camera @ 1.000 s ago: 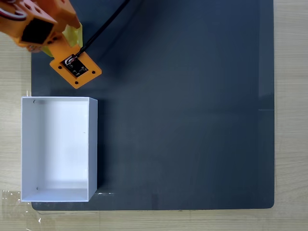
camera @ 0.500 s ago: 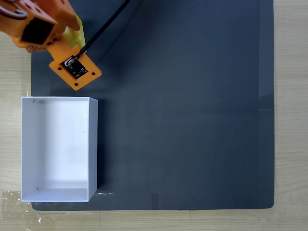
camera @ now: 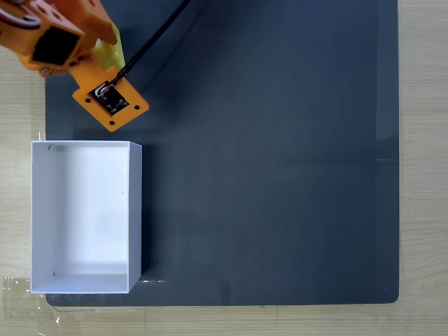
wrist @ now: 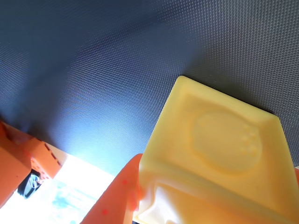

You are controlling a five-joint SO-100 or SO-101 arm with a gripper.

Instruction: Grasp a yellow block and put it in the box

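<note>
- While the orange arm [camera: 59, 38] sits in the top-left corner of the fixed view, the yellow block [camera: 107, 50] peeks out from under it, just a sliver showing beside the arm body.
- Gripper [wrist: 140, 186]: in the wrist view an orange finger [wrist: 117, 198] presses against the left side of the yellow block [wrist: 219, 158], so it looks clamped on it; the opposite finger is out of sight at the right edge, so the width of the opening can't be read.
- Block face toward the wrist camera has a shallow round embossed shape with small dimples; it fills the lower right of that view.
- Dark grey mat [camera: 266, 154] under everything; textured weave seen close in the wrist view [wrist: 117, 56].
- White box [camera: 85, 215] stands on the mat's left side in the fixed view, below the arm, open top, white inside, apart from the block.
- Orange plate with a small black camera board [camera: 110, 98] hangs off the arm, between the block and the box's top wall.
- Black cable [camera: 150, 38] runs from that board up to the top edge.
- Light wood table [camera: 423, 168] shows around the mat; clear tape [camera: 21, 294] at the bottom-left corner near the box.
- Block mostly hidden by the arm in the fixed view.
</note>
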